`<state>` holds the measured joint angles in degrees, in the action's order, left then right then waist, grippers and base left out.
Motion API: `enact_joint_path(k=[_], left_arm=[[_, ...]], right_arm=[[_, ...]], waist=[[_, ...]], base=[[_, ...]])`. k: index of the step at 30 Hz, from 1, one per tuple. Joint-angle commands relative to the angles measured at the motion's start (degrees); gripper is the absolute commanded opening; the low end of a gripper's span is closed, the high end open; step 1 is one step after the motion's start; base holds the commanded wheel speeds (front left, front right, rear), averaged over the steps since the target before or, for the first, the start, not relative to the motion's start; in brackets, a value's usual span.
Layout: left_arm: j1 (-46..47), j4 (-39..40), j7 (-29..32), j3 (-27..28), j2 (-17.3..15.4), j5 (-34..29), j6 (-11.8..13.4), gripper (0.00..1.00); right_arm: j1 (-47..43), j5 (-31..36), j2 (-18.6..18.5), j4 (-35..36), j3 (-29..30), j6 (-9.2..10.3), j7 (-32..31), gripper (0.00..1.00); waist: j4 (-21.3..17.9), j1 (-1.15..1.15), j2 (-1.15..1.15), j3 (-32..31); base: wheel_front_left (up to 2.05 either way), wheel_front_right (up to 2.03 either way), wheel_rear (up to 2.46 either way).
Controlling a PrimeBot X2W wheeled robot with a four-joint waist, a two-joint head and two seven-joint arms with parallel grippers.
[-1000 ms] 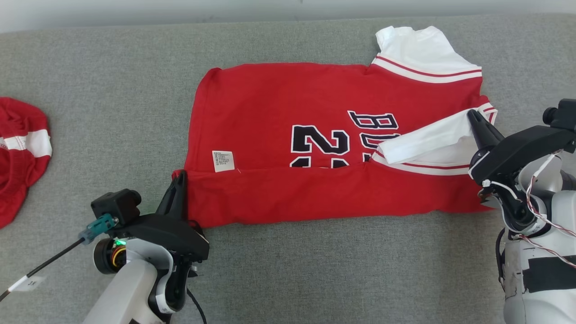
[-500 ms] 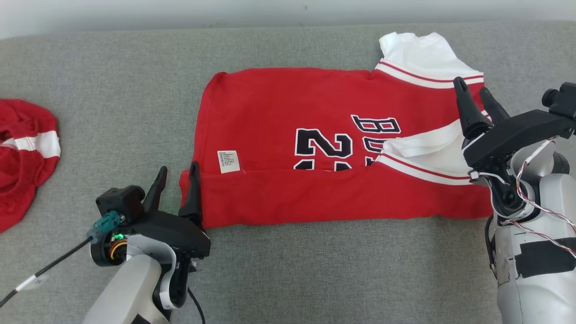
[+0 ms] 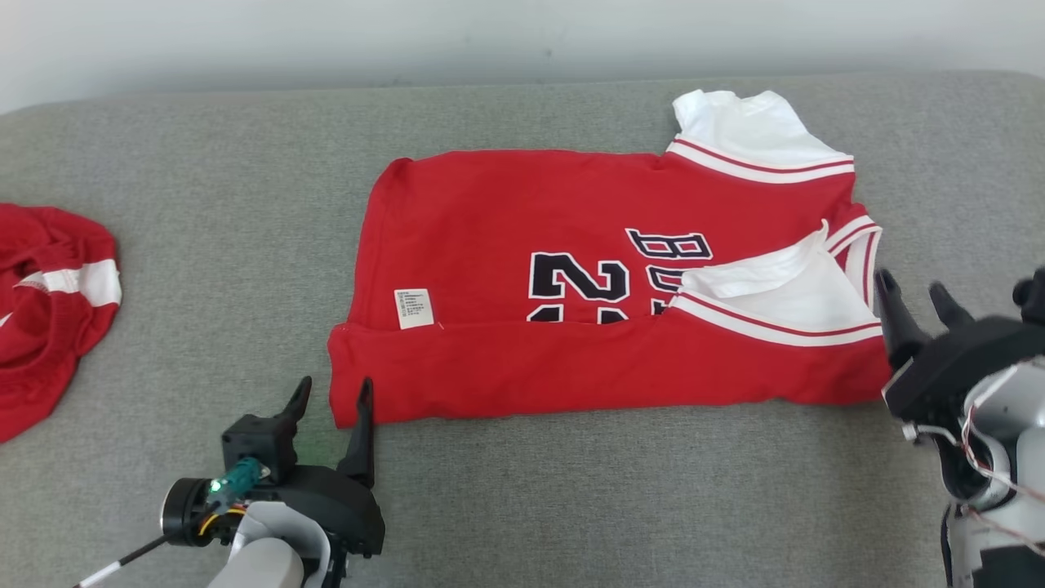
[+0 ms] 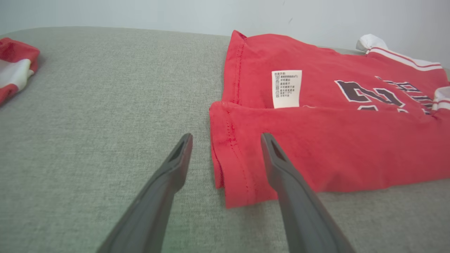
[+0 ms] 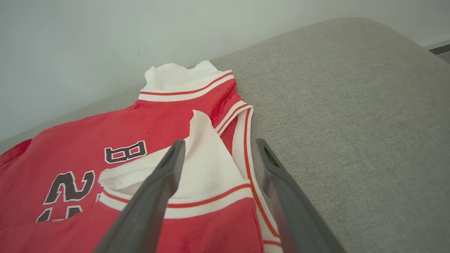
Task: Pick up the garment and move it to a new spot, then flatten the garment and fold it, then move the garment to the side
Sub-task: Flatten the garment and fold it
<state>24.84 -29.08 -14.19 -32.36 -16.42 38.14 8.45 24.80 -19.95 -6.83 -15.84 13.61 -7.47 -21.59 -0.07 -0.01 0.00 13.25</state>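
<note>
The garment is a red jersey with white sleeves and black lettering, lying flat on the grey cushion with its near long edge folded up over itself. My left gripper stands open just off the jersey's near left corner, holding nothing. At the jersey's right end my right gripper is open too, beside the folded white sleeve, with nothing between its fingers. A white care label shows near the fold.
A second red and white garment lies bunched at the cushion's far left edge. A pale wall runs behind the cushion. Bare grey fabric stretches in front of the jersey and to its left.
Both grippers opened and let go of the jersey's folded edge, then drew back toward me. The head camera also tilted, shifting the whole picture down.
</note>
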Motion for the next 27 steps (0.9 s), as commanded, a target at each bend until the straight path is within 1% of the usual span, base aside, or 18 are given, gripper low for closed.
enact_joint_path(k=[1,6,13,16,19,24,25,26,27], left_arm=[[-0.25,-0.01,0.27,-0.55,-0.24,-1.07,0.53,1.00],[1.08,-1.19,1.83,-2.36,-0.90,-3.20,2.19,1.00],[2.72,-2.89,3.38,-3.35,-0.34,-4.04,3.34,1.00],[3.19,-3.38,4.08,-3.63,-0.11,-3.94,3.19,1.00],[3.31,-4.52,5.80,-4.13,0.72,-3.08,2.74,1.00],[2.87,-5.59,7.86,-4.95,1.31,-1.95,1.77,1.00],[2.71,-5.79,8.35,-5.11,1.44,-1.70,1.42,0.93],[2.58,-5.84,8.64,-5.17,1.53,-1.33,1.25,0.36],[2.52,-5.91,8.78,-5.19,1.61,-1.12,0.98,0.00]], right_arm=[[-1.28,1.36,-0.20,0.28,0.35,-0.02,-0.24,1.00],[-3.37,7.27,0.22,-0.47,1.18,-0.03,-1.34,1.00],[-2.37,10.24,1.31,-4.87,1.80,-0.02,-2.93,1.00],[-2.10,11.71,1.27,-6.40,2.16,-0.02,-4.14,1.00],[-2.65,13.67,1.88,-8.78,2.90,0.02,-7.29,1.00],[-3.97,14.64,2.69,-9.22,2.80,0.04,-11.05,1.00],[-4.23,14.81,2.76,-9.14,2.68,0.03,-11.67,1.00],[-4.46,14.80,2.84,-8.97,2.49,0.03,-12.11,0.49],[-4.60,14.72,2.90,-8.63,2.33,0.03,-12.16,0.16]], waist=[[-0.43,0.01,0.00,0.11],[-1.36,0.01,0.00,1.14],[-1.56,0.01,0.00,3.07],[-1.41,0.01,0.00,3.44],[-1.06,0.01,0.00,3.84],[-0.97,0.01,0.00,3.60],[-1.04,0.01,0.00,3.48],[-1.12,0.01,0.00,3.35],[-1.22,0.01,0.00,3.22]], base=[[0.00,0.00,0.00],[0.00,0.00,0.00],[0.00,0.00,0.00],[0.00,0.00,0.00],[0.00,0.00,0.00],[0.00,0.00,0.00],[0.00,0.00,0.00],[0.00,0.00,0.00],[0.00,0.00,0.00]])
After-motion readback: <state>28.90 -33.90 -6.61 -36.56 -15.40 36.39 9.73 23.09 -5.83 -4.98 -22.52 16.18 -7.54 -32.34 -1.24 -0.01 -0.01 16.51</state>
